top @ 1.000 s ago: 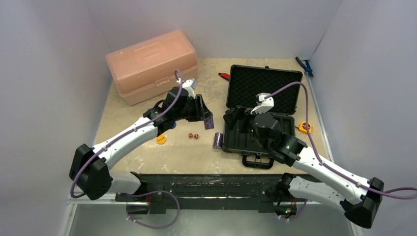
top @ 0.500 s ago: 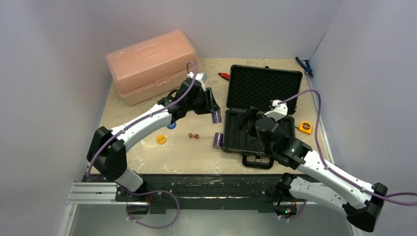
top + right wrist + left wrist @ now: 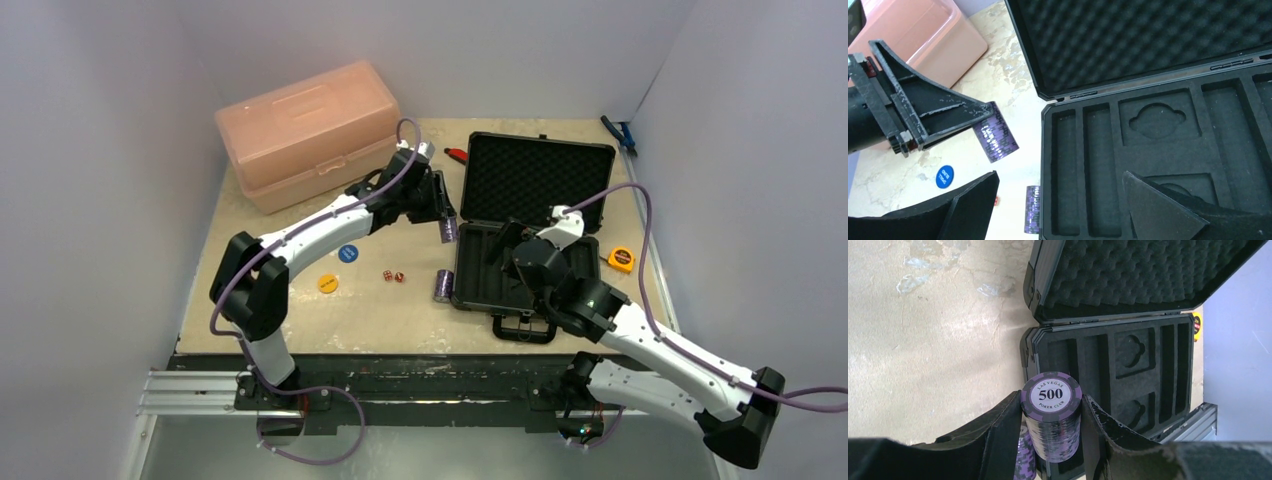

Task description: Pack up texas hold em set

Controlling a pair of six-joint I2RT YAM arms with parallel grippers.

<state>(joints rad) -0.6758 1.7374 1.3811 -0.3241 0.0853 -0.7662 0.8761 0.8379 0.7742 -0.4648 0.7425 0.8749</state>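
Left gripper (image 3: 1050, 415) jaws clamping a purple chip stack (image 3: 996, 131) just beside the open briefcase (image 3: 1158, 150) | right gripper (image 3: 1063, 195) jaws gaping wide, hovering over it

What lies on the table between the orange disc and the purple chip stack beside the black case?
Two red dice, close together, lie between the orange disc and the chip stack. The top external view shows this.

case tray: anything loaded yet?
Empty. Visible foam slots of the briefcase are bare; one chip stack in left tool, second stack on table.
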